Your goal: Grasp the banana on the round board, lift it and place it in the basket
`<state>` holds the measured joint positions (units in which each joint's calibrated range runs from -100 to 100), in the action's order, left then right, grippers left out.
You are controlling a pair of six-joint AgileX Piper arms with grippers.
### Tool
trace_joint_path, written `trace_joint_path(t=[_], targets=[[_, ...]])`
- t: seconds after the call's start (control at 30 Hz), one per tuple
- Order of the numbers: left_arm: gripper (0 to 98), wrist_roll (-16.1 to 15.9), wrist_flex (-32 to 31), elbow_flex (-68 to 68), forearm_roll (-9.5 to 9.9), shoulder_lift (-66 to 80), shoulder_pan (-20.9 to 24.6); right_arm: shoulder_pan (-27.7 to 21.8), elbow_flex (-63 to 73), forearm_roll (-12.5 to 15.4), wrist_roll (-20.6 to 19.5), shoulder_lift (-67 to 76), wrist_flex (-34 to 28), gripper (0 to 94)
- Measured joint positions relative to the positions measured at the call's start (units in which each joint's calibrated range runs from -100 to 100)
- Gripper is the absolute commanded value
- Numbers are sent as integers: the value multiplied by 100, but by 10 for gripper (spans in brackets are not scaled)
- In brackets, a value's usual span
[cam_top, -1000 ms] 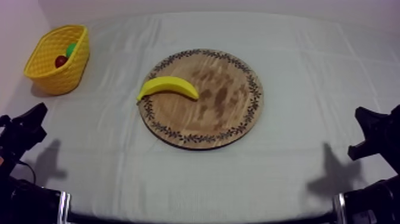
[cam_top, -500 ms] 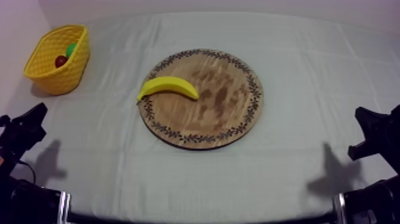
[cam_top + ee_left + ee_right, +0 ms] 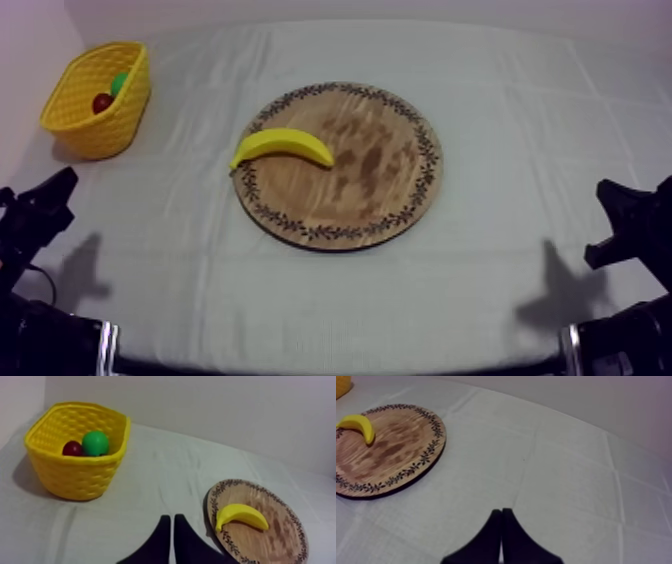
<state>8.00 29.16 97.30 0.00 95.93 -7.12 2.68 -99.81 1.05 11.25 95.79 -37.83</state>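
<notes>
The yellow banana [image 3: 283,146] lies on the left rim of the round wooden board [image 3: 385,170], one end at the board's edge. The yellow basket [image 3: 92,128] stands at the far left corner of the table. My left gripper [image 3: 66,184] hovers at the left edge, well short of the basket and the board. In the left wrist view its fingers [image 3: 172,518] lie together, shut on nothing, pointing between the basket [image 3: 75,478] and the banana [image 3: 241,515]. My right gripper [image 3: 606,192] hovers at the right; its fingers [image 3: 502,511] form a narrow wedge, shut, with the banana [image 3: 357,424] far off.
In the basket lie a small red fruit [image 3: 73,449] and a round green fruit [image 3: 95,443]. Wide bare cloth surrounds the board [image 3: 391,446] on every side. A pale wall closes the table's far edge.
My left gripper has shifted very slightly in the top view. The banana, board, basket and right arm have not moved.
</notes>
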Motion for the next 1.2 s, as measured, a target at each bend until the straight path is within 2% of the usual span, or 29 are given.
trace_joint_path(t=[0.1,0.5,0.77,1.2], targets=[[0,-239,327,-515,-191,-418,8,0,0,0,0,0,0,2],[0,-1171,2155,-3694,-269,-3073,-68,0,0,0,0,0,0,2],[0,-1531,3183,-5818,-336,-5050,-155,0,0,0,0,0,0,2],[0,-1965,3748,-7898,-349,-7418,-642,0,0,0,-1,0,0,2]])
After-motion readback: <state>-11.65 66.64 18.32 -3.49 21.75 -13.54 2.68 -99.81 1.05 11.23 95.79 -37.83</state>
